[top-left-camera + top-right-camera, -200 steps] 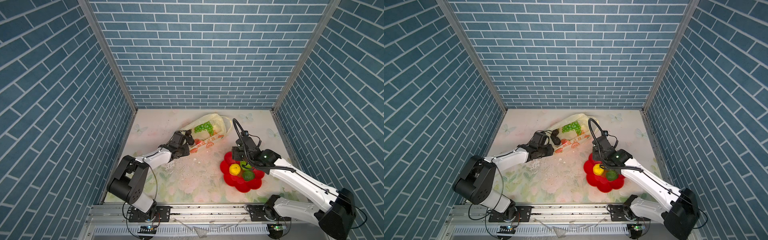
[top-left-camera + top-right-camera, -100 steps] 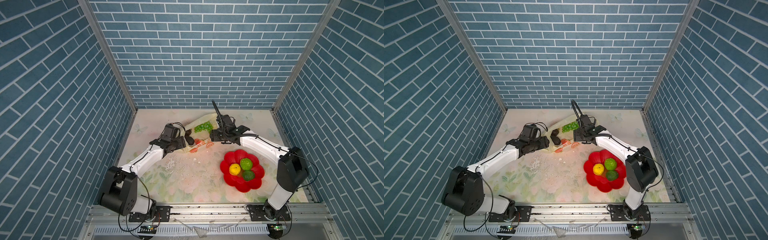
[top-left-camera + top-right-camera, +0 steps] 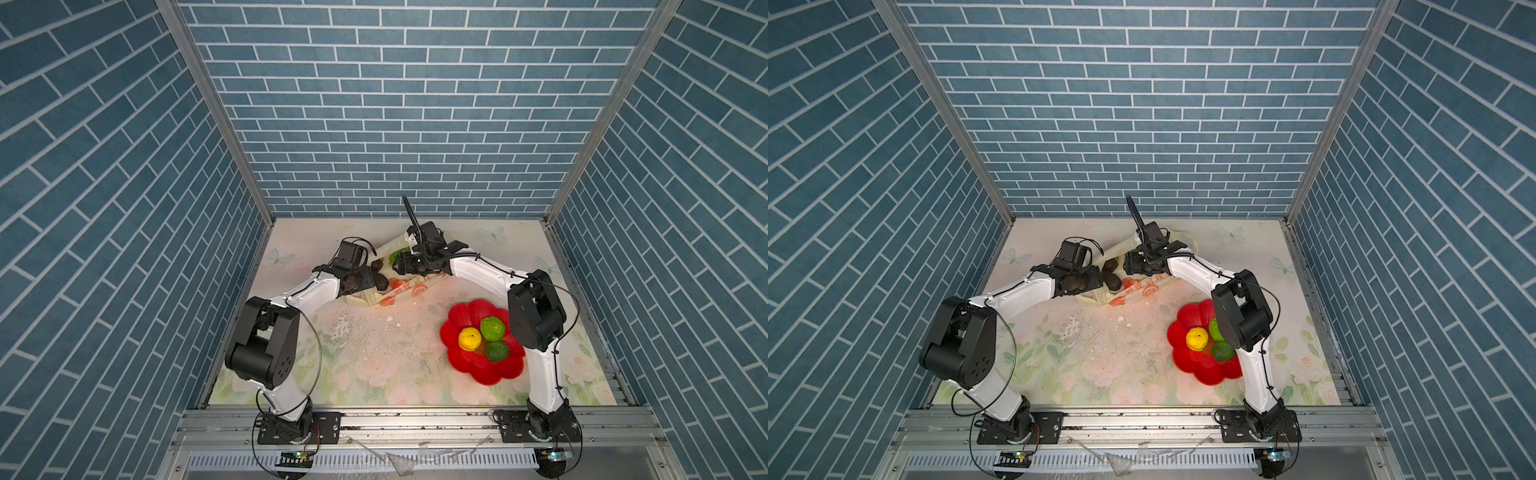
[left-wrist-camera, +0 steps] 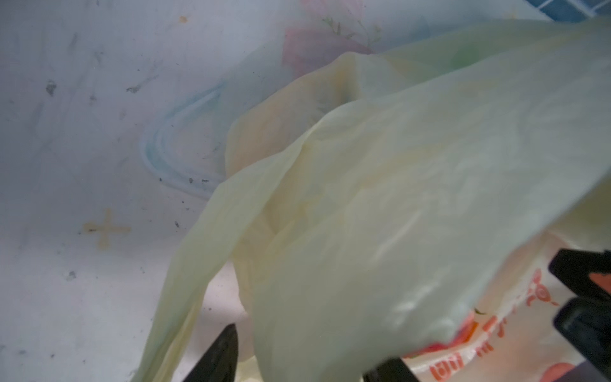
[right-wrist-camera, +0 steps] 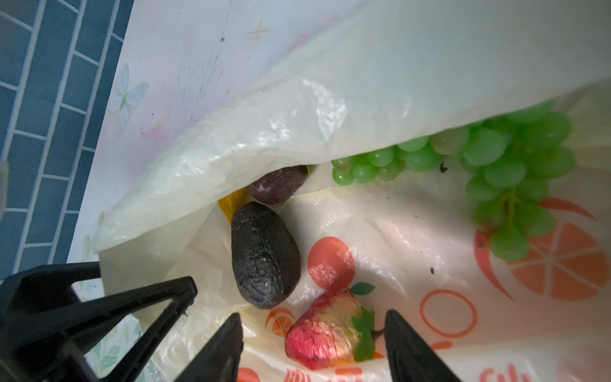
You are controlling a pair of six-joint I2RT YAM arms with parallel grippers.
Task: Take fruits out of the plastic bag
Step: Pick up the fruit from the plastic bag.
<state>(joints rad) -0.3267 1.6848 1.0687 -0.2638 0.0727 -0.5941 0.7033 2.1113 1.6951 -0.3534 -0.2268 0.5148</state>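
Note:
The pale-yellow plastic bag (image 3: 411, 286) lies at the back of the table, its top layer lifted. In the right wrist view, inside it, lie green grapes (image 5: 496, 165), a dark avocado (image 5: 264, 258), a purple-brown fruit (image 5: 277, 185) and a red strawberry (image 5: 324, 334). My right gripper (image 5: 314, 347) is open inside the mouth, its fingers on either side of the strawberry. My left gripper (image 4: 304, 363) is at the bag's left edge with film (image 4: 363, 231) draped between its fingertips; whether it pinches the film is unclear. In both top views the grippers (image 3: 399, 264) (image 3: 1096, 282) meet at the bag.
A red flower-shaped plate (image 3: 478, 370) sits front right. It holds a yellow lemon (image 3: 470, 338) and two green fruits (image 3: 493, 328) (image 3: 497, 351). My right arm's elbow (image 3: 536, 311) hangs beside the plate. Brick walls close three sides.
My right gripper swung from over the red plate to the bag's mouth, leaving a green fruit on the plate. My left arm stretched farther back along the bag's edge.

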